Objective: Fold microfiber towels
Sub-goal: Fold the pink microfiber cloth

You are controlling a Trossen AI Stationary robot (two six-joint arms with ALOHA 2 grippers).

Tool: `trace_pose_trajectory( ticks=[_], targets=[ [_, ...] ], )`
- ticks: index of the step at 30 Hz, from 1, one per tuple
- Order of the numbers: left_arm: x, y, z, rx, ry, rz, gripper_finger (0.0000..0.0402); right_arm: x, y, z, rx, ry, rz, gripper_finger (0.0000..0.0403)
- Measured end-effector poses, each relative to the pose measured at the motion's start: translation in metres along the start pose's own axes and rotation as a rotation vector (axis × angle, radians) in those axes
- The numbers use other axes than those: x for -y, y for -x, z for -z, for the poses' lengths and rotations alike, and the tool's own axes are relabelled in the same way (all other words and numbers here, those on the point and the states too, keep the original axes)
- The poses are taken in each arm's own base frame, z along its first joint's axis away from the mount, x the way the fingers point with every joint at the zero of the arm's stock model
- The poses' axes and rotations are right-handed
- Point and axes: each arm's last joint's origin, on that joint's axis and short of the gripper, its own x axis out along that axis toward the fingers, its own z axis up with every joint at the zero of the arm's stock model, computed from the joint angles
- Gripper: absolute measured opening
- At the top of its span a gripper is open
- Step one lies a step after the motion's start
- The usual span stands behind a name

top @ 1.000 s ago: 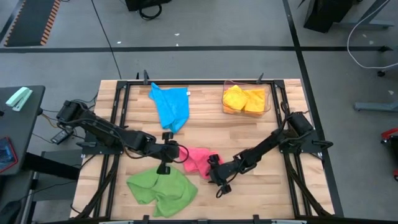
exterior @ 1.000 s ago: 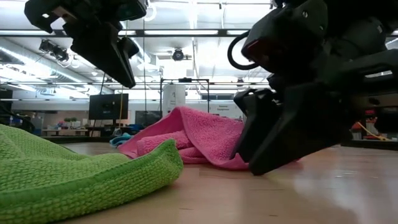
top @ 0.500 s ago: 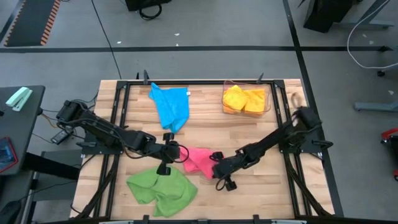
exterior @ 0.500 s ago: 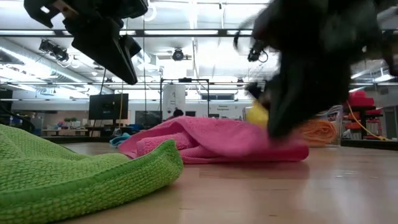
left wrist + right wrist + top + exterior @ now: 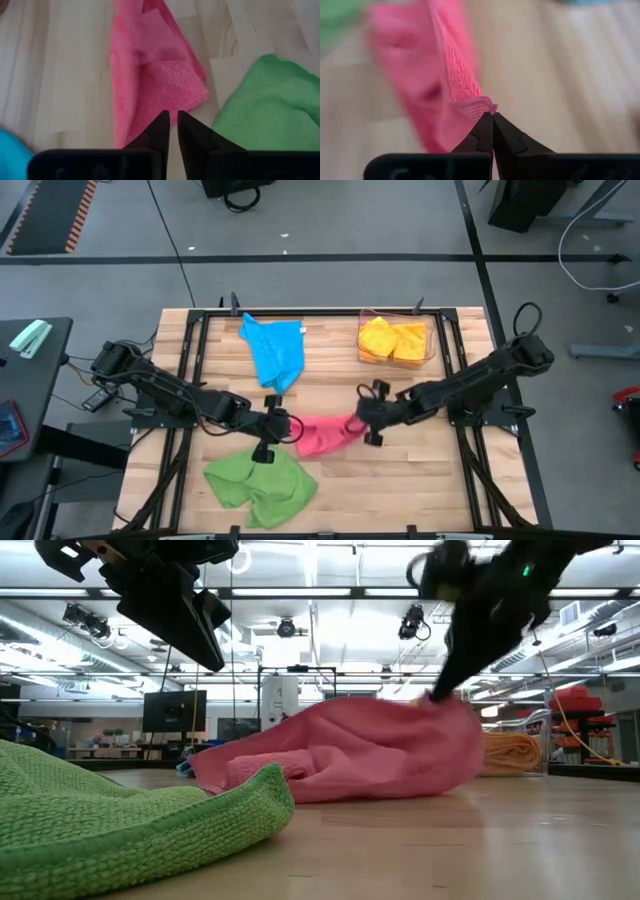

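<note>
High view, right hand: the right hand is now sitting at the right edge of the pink towel, clenched on a pinch of its corner. A second ago it was nearer and lower on the counter, with its fingers half apart.
High view, pink towel: it is lying in the middle of the counter, and it is now stretching toward the right instead of lying in a heap.
High view, left hand: the left hand is waiting at the left edge of the pink towel, in the same place as before.
High view, other towels: the green towel is lying near left, the blue towel far, and the yellow towel and orange towel in the clear bin far right.
Low view: the pink corner is rising off the wood under the right hand, where before it was lying flat.
Left wrist view: the fingers are almost closed, with a thin gap, grasping nothing; the pink cloth is just beyond the tips.
Right wrist view: the fingers are pressing together on the pink hem.
Meaning: I judge that the corner is secured, so opening the towel flat can begin.
</note>
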Motion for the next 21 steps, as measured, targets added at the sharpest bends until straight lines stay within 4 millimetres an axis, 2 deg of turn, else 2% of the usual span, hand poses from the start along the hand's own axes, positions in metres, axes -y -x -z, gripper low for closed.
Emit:
trace_pose_trajectory(
  ticks=[5,11,15,18,21],
  targets=[
    [0.000,0.000,0.000,0.000,0.001,-0.002,0.0039,0.026,-0.016,0.014,-0.129,-0.123,0.154,0.0006],
    [0.000,0.000,-0.001,0.006,0.002,0.000,0.0037,0.051,-0.032,0.036,-0.199,-0.232,0.234,0.0006],
    [0.000,0.000,-0.001,0.013,-0.030,0.000,0.0032,0.062,-0.039,0.047,-0.251,-0.253,0.214,0.0010],
    [0.000,0.000,-0.003,0.034,-0.058,0.003,0.0030,0.065,-0.040,0.049,-0.268,-0.250,0.201,0.0038],
    [0.001,0.000,-0.006,0.062,-0.084,0.006,0.0031,0.067,-0.041,0.049,-0.273,-0.249,0.198,0.0084]
  ],
)
